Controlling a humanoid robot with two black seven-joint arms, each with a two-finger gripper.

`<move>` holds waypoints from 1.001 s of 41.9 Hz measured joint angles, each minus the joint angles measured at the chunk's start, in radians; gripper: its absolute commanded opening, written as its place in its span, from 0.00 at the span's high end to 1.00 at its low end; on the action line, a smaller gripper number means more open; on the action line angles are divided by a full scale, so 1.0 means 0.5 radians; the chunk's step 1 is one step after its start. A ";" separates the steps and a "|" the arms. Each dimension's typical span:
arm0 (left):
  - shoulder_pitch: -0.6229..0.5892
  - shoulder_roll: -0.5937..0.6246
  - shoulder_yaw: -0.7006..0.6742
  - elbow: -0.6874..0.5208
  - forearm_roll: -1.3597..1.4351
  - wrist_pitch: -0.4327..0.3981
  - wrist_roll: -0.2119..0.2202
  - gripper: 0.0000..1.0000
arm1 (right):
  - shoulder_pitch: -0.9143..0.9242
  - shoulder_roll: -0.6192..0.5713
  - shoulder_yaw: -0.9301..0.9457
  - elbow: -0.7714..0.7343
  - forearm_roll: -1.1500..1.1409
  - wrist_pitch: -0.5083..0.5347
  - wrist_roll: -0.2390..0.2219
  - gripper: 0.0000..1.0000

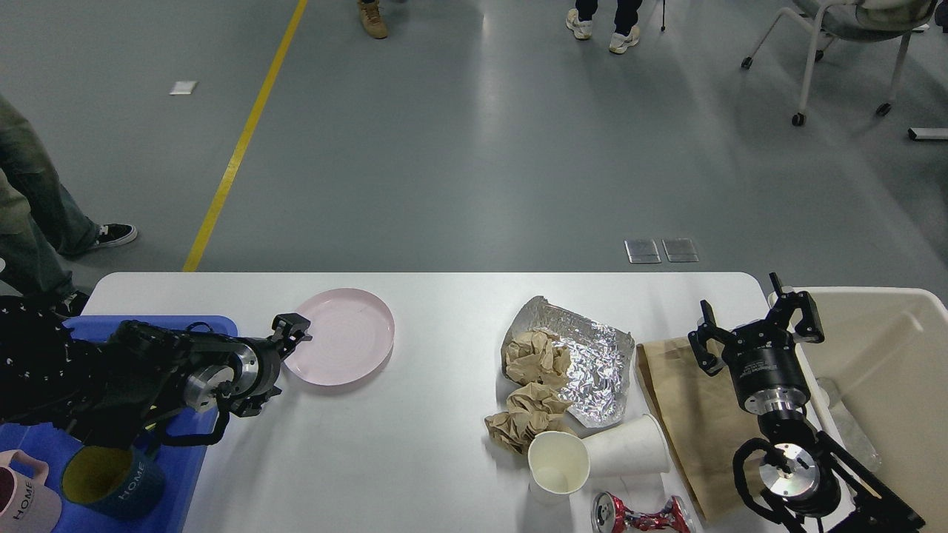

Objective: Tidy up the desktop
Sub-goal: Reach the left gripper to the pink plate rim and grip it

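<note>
The white desktop (422,451) spans the lower half of the head view. A pink plate (344,337) lies on its left part. My left gripper (291,330) is low over the table at the plate's left rim; its fingers are wide open with nothing between them. My right gripper (754,326) stands open above the far end of a flat brown paper bag (685,414), with nothing between its fingers. Crumpled foil (592,359), wads of brown paper (535,355), two paper cups (559,463) and a crushed red can (641,513) lie right of centre.
A blue tray (194,451) at the left edge holds a dark blue mug (111,483) and a pink mug (22,505). A beige bin (885,303) stands off the table's right end. People's legs and a chair are on the floor beyond.
</note>
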 measured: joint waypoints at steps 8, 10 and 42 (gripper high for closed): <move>0.027 -0.043 -0.008 0.053 0.063 -0.001 -0.010 0.08 | 0.000 0.002 0.000 0.000 0.000 0.000 0.000 0.00; 0.043 -0.044 -0.016 0.061 0.116 -0.001 -0.019 0.14 | 0.000 0.002 0.000 0.000 0.000 0.000 0.000 0.00; 0.099 -0.008 -0.120 0.072 0.220 -0.033 -0.005 0.47 | 0.000 0.001 0.000 0.000 0.000 0.000 0.000 0.00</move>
